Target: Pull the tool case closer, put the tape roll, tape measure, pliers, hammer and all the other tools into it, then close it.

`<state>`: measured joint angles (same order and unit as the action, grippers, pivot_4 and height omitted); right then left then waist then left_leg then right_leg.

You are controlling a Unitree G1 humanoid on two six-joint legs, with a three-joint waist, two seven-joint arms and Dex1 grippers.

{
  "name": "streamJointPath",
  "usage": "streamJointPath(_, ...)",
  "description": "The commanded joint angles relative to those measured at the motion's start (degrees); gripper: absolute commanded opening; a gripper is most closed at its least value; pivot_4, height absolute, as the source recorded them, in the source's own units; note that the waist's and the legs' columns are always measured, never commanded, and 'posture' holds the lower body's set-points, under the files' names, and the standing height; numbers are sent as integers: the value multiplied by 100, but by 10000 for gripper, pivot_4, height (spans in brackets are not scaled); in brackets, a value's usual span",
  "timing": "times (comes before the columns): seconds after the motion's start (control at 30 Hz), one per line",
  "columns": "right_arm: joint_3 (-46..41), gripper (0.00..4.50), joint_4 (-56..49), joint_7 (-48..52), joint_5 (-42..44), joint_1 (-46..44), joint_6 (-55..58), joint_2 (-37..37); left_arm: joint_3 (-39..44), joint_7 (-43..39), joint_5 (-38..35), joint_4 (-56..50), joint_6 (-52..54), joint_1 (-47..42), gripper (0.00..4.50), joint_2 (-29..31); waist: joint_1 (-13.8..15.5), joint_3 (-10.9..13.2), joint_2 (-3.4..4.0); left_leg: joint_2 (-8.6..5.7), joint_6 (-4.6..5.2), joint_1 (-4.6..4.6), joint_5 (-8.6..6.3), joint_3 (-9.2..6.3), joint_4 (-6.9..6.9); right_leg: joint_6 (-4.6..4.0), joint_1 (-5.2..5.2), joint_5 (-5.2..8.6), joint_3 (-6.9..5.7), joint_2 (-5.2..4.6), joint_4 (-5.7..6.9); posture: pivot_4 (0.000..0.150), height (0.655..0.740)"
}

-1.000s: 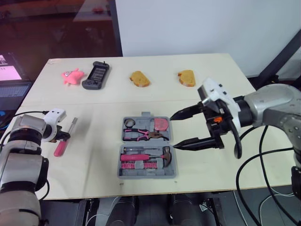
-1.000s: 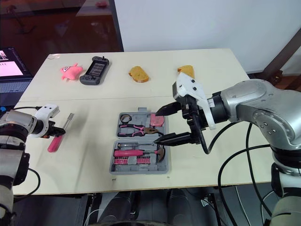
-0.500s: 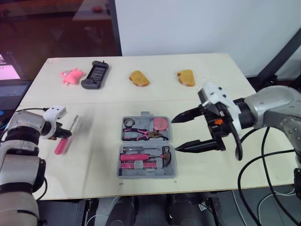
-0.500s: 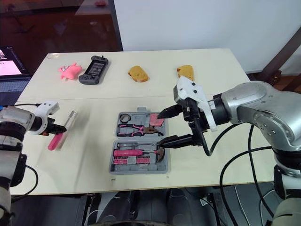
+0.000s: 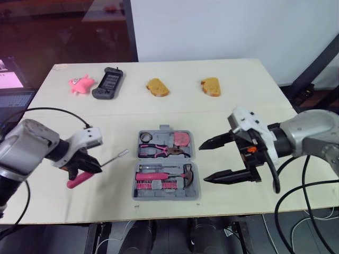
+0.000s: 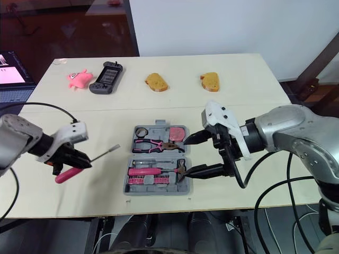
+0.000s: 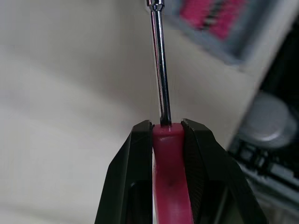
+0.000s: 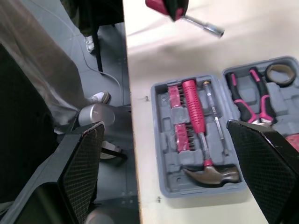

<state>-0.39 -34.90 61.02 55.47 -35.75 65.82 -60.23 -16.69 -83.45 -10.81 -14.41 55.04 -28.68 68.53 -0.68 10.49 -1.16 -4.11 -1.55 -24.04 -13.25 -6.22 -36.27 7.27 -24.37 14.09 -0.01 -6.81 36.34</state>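
Left pincer (image 5: 87,168) pinching pink screwdriver (image 5: 112,158) over table (image 5: 238,100), at 9 o'clock of open tool case (image 5: 165,196). Right pincer (image 5: 203,163) spread wide at case's 3 o'clock. Toy (image 5: 80,84), console (image 5: 108,83), bread piece (image 5: 157,88), second bread piece (image 5: 210,87) well apart at 12. Screwdriver handle partly hidden by fingers. Case near front table edge

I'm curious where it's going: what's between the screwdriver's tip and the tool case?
Just bare table. In the left eye view, the screwdriver, held in the left gripper, points toward the tool case.
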Motion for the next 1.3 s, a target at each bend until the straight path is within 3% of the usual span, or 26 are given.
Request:
streamJointPath(0.03,-442,45000,-283,-207,305,146,88,-165,-218,-339,-81,-460,-272,-206,3795,180,0,0,0,0,0,1,0,1,0,0,0,0,0,0,1,1500,7400)
streamJointPath(0.27,-830,45000,-577,-742,873,482,296,-246,-881,-615,52,-776,-662,-781,3795,-159,4,0,0,-1,2,0,1,4,-6,0,5,0,-2,2,1,1500,7400)
streamJointPath(0.43,-1137,45000,-813,-1147,1449,761,510,-461,-1460,-263,237,-945,-70,-1275,3795,-790,12,0,0,-1,3,-1,1,4,-12,0,7,0,-4,3,4,1500,7400)
streamJointPath(0.63,-1398,45000,-998,-1691,2144,1100,560,-790,-2365,-514,125,-1114,440,-1962,3795,-1377,3,1,-1,0,33,-25,-17,-3,-75,4,15,2,-15,7,17,1500,7400)
streamJointPath(0.9,-1437,45000,-1106,-2487,2983,1292,398,-1137,-3633,-418,670,-593,305,-2735,3795,-2092,11,1,-1,-1,33,-27,-17,-5,-88,5,18,1,-13,5,20,1500,7400)
streamJointPath(1.13,-1323,45000,-1154,-2914,3340,1432,123,-1362,-3999,-68,768,-29,998,-3085,3795,-2813,22,1,-1,-2,33,-27,-17,-7,-91,5,19,1,-13,5,22,1500,7400)
streamJointPath(1.3,-1127,45000,-1135,-3069,3413,1378,-47,-1397,-4246,54,714,14,1214,-3227,3795,-3019,0,1,-1,-3,33,-28,-17,-9,-94,9,19,1,-12,5,24,1500,7400)
